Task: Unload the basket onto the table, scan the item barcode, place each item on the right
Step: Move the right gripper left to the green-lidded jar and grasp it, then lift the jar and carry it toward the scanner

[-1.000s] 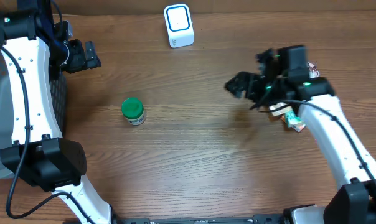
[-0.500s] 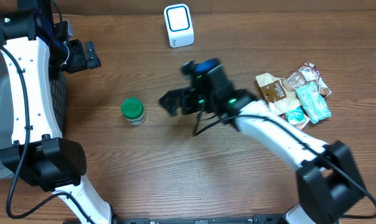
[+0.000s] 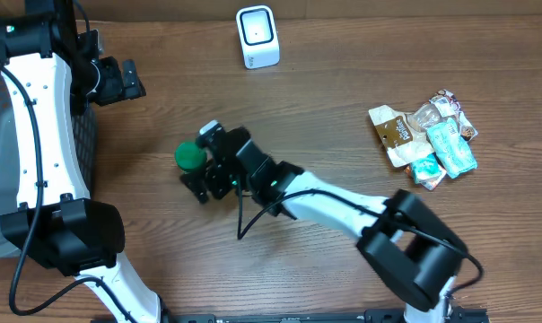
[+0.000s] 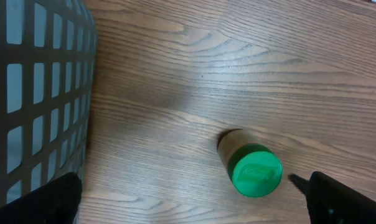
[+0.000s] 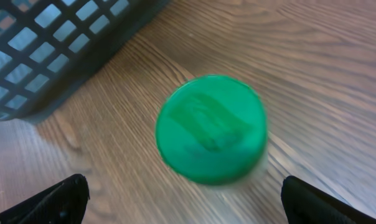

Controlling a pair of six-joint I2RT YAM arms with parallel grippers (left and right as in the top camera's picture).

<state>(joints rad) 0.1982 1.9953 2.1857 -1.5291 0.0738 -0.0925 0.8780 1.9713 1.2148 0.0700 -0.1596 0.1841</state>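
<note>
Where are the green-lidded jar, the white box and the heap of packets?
green-lidded jar (image 3: 189, 156): overhead view, middle of the green lid.
white box (image 3: 257, 34): overhead view, its blue-ringed top face.
heap of packets (image 3: 395, 132): overhead view, the brown packet.

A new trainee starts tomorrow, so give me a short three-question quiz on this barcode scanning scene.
1. True or false: the green-lidded jar stands upright on the table.
2. Which is closest to the jar? A. scanner B. right pincer C. snack packets
3. Fill in: the left pincer is ___ (open or shut).
Key: 1 true; 2 B; 3 open.
</note>
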